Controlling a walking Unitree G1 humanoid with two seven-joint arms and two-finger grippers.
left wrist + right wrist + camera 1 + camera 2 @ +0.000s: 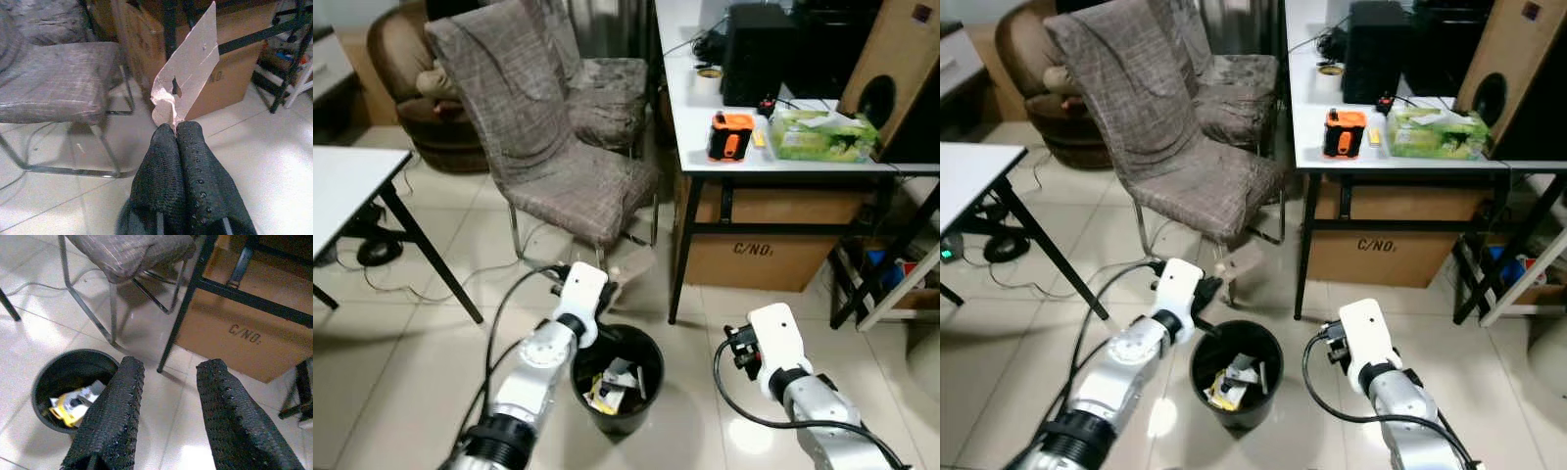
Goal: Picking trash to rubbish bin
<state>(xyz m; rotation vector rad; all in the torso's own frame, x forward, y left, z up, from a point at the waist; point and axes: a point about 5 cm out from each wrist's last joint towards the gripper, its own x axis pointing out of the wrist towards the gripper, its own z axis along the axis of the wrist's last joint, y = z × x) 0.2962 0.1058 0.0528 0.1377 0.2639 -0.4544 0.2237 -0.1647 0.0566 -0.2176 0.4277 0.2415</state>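
While a torn cardboard scrap [188,68] is pinched in the left tool [177,128] beside the bin [651,354] rim | some trash already binned | drop pending | right tool [168,382] spread, empty

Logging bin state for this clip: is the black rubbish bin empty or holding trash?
Holding trash: the rubbish bin stands upright with white and yellow wrappers inside, well below its rim.

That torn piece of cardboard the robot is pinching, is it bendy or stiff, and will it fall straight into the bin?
Probably fairly stiff: the cardboard scrap stands straight up from the shut left gripper, bending only at its crumpled edge. It looks thin and light, so it may flutter sideways when dropped. It sits beyond the far rim of the black bin, so it could miss.
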